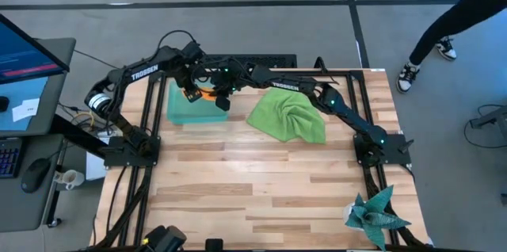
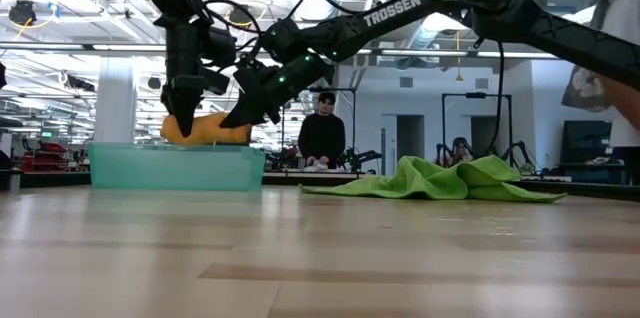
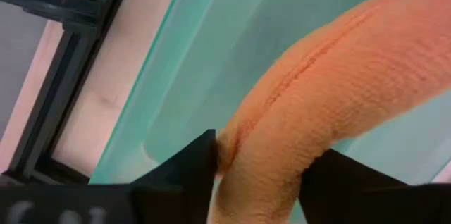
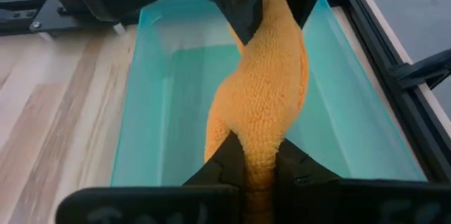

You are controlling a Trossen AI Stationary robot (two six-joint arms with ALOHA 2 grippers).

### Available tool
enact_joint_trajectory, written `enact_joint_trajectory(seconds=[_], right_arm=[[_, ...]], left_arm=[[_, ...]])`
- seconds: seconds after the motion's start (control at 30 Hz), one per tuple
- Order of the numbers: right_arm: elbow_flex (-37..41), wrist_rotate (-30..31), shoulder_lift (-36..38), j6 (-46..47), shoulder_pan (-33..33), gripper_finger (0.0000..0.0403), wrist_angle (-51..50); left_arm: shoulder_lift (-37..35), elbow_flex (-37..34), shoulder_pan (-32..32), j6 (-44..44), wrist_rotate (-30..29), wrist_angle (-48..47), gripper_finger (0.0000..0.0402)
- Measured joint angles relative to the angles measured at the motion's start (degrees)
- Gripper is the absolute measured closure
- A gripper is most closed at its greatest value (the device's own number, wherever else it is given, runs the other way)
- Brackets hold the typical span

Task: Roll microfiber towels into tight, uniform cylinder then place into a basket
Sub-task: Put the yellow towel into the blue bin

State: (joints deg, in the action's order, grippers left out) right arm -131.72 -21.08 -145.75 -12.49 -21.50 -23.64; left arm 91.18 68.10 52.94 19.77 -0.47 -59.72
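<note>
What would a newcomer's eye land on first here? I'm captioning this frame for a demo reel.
Most striking is the rolled orange towel, held at its two ends by the left gripper and right gripper over the mint basket at the table's far left. Next is the green towel, lying crumpled and unrolled to the basket's right. A spiky teal cloth sits at the near right corner.

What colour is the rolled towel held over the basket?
Bright orange towel, gripped at both ends; clearest in the right wrist view.
</note>
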Motion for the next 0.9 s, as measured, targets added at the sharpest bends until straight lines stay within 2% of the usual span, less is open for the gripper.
enact_joint_trajectory(seconds=[0.17,0.6,0.9], right_arm=[[0.0,0.1,0.1,0.0,0.4,0.0360,-0.4],[-0.1,2.3,0.2,-0.2,1.0,0.0359,-4.0],[-0.1,3.3,0.2,-3.0,0.8,0.0360,-0.7]], left_arm=[[-0.5,0.1,1.0,2.9,0.3,0.3,0.0217],[-8.0,0.4,2.8,1.9,0.8,-4.5,0.0215],[-13.8,0.4,2.7,3.2,-0.2,-8.0,0.0215]])
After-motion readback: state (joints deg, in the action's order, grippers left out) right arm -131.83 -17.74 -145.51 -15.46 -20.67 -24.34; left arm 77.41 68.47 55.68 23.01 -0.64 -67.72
